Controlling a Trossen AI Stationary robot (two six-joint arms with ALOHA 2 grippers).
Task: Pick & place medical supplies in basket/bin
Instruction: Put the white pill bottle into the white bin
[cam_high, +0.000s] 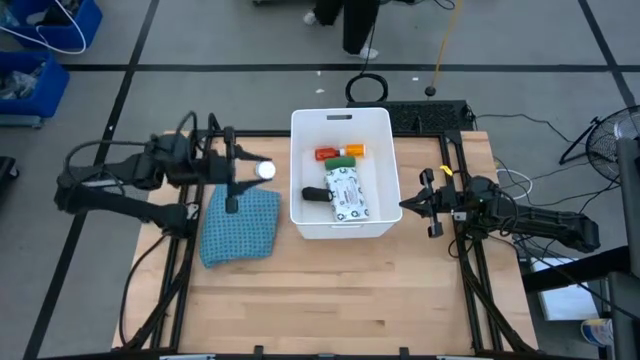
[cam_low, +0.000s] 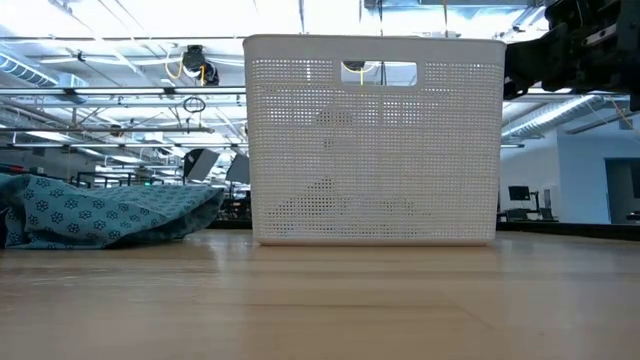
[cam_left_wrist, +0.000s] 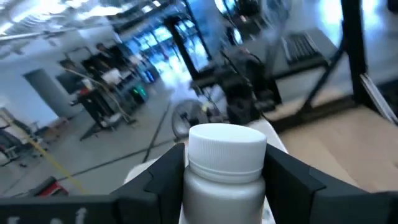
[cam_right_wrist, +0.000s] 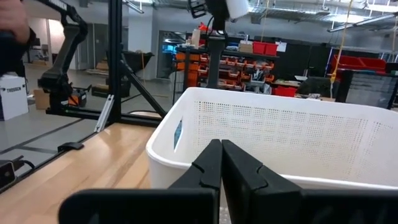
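My left gripper (cam_high: 255, 170) is shut on a white capped bottle (cam_left_wrist: 224, 171), held in the air left of the white bin (cam_high: 385, 170) and over the far edge of the blue-teal cloth (cam_high: 240, 225). The bottle also shows high up in the right wrist view (cam_right_wrist: 236, 7). In the bin lie a red bottle (cam_high: 327, 154), an orange bottle (cam_high: 352, 150), a green block (cam_high: 343, 161), a black block (cam_high: 314, 195) and a white printed packet (cam_high: 347, 194). My right gripper (cam_high: 405, 205) is shut and empty beside the bin's right wall (cam_right_wrist: 261, 134). My left gripper pinches the white bottle's body (cam_left_wrist: 205, 193), just below its cap (cam_left_wrist: 225, 146), between its two fingers (cam_left_wrist: 165, 174). The fingers come level from the table's left and lie across the bottle. The cap end points up, and the bottle is lifted clear of table and cloth.
The crumpled cloth (cam_low: 100, 210) lies on the table left of the bin (cam_low: 375, 140). Bare wood fills the table's near half (cam_high: 330, 300). Blue crates (cam_high: 40, 50) stand on the floor at the far left, and a person (cam_high: 350, 20) stands beyond the far edge.
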